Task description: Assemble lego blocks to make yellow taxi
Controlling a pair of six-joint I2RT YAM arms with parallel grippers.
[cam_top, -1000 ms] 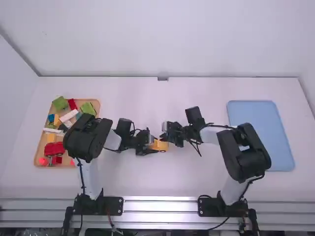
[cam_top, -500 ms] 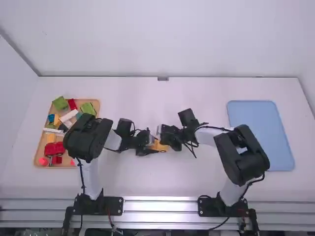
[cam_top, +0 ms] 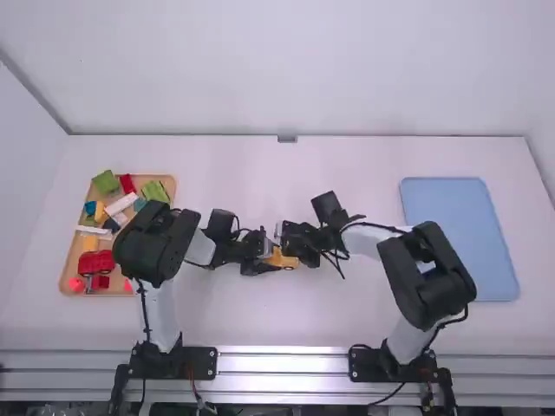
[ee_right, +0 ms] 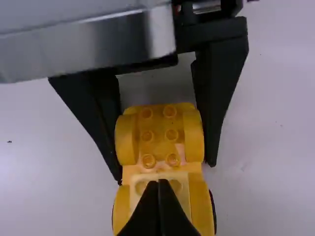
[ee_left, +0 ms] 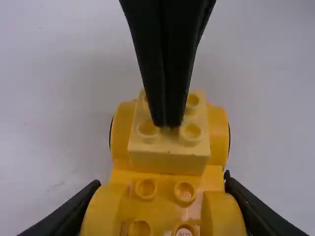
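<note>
Right end effector [cam_top: 285, 245] farther inward

The yellow car [cam_top: 289, 262] is at the middle of the table [cam_top: 260, 321]. The left pincer [cam_top: 273, 259] is at its left end, and the right pincer [cam_top: 286, 246] comes in from the right, over it. On the left, partly behind the left arm [cam_top: 156, 247], lies a tan tray [cam_top: 75, 260]. In its far part are two green blocks [cam_top: 106, 181] with a red block [cam_top: 127, 184] between them. Nearer are a white block [cam_top: 121, 204], a blue block [cam_top: 90, 208], a yellow block [cam_top: 90, 243] and a red car [cam_top: 95, 262]. On the right, beyond the right arm [cam_top: 429, 269], lies a blue tray [cam_top: 460, 243].
</note>
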